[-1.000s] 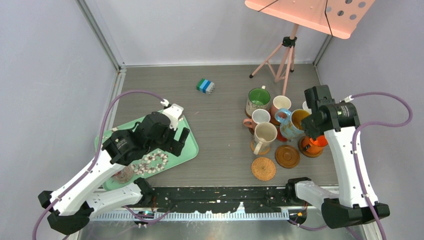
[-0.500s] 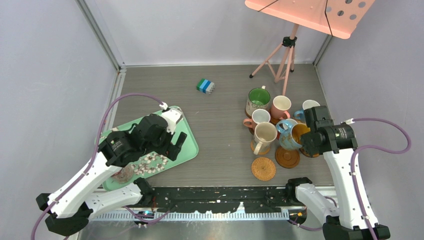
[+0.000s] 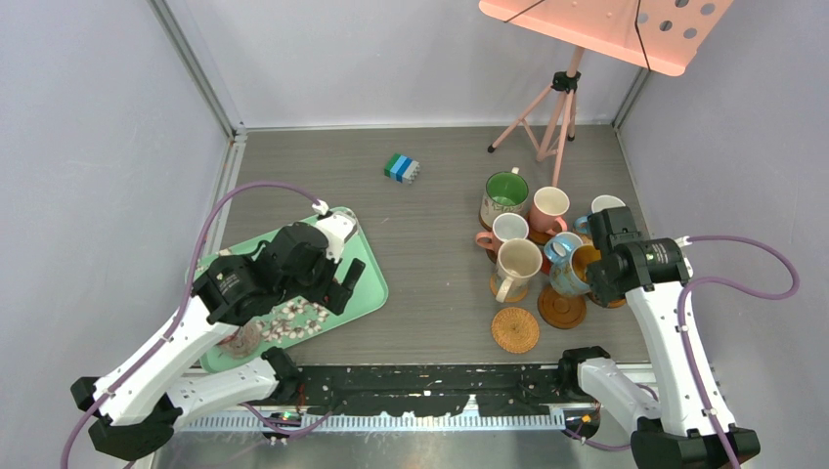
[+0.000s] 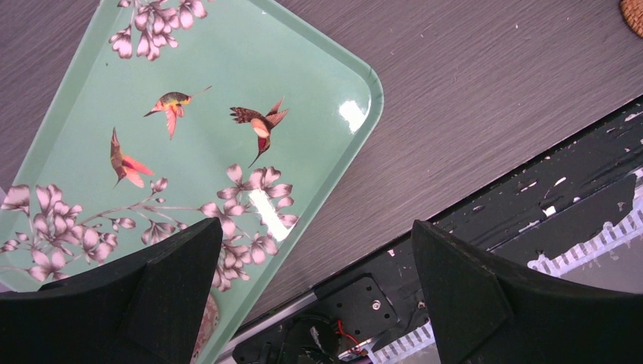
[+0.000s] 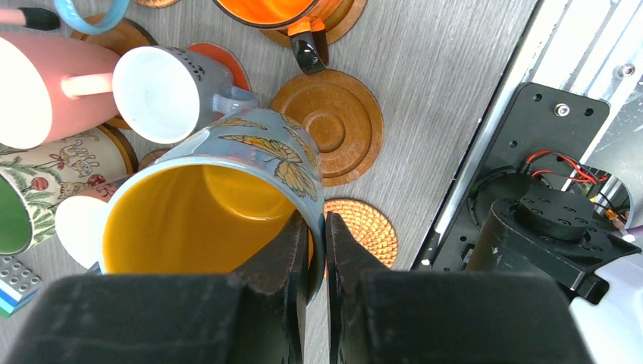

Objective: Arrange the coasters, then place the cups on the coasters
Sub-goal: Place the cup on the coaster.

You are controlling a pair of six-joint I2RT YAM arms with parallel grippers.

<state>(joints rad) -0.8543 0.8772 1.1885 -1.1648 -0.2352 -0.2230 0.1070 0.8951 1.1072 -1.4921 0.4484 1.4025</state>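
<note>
My right gripper (image 5: 317,235) is shut on the rim of a light blue butterfly cup (image 5: 220,197) with a yellow inside, held tilted above the table. Just in front of it lie a brown wooden coaster (image 5: 334,125) and a woven wicker coaster (image 5: 364,227), both bare. In the top view the held cup (image 3: 572,269) hangs just behind the wooden coaster (image 3: 562,306). Cups stand clustered behind it: green-inside (image 3: 504,195), pink (image 3: 548,207), cream (image 3: 516,266), with an orange-inside one (image 5: 280,11) on a coaster. My left gripper (image 3: 344,283) stands open and empty over the tray.
The mint-green floral tray (image 3: 371,293) lies at the near left with a mauve mug (image 3: 239,340) on it. A blue-green toy block (image 3: 402,168) sits at the back middle. A pink stand's legs (image 3: 547,122) rise at the back right.
My right gripper has carried the yellow-inside cup toward the near edge, to just behind the wooden coaster. The left arm shifted slightly nearer, gripper still open.
</note>
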